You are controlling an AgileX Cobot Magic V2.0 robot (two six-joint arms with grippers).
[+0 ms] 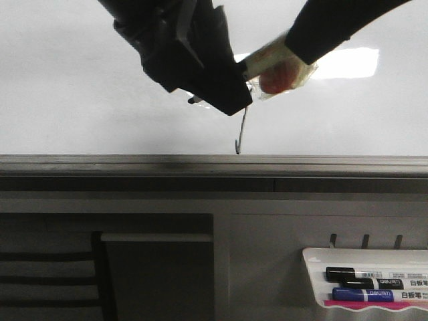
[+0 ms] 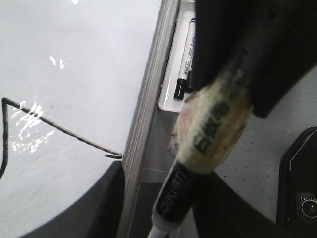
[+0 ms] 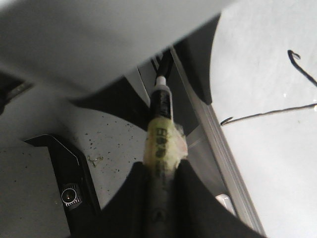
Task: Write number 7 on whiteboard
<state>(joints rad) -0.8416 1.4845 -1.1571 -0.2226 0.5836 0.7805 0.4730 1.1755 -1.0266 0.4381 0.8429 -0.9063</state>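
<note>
The whiteboard (image 1: 80, 87) fills the upper front view above its dark grey frame (image 1: 200, 164). The number 7 (image 2: 59, 126) is drawn on it; its slanted stem with the hooked end (image 1: 241, 137) stops just above the frame, and it also shows in the right wrist view (image 3: 267, 115). My right gripper (image 3: 161, 173) is shut on a tape-wrapped marker (image 3: 162, 141), also seen from the front (image 1: 281, 70). The marker is off the board, beside the frame. My left gripper (image 2: 163, 223) is open, its dark fingers wide apart on either side of the marker's tip end (image 2: 173, 198).
A small white tray (image 1: 374, 284) low at the right holds black and blue spare markers; it also shows in the left wrist view (image 2: 181, 54). A grey speckled panel (image 3: 114, 144) lies below the frame. A bright light reflection (image 1: 348, 63) sits on the board.
</note>
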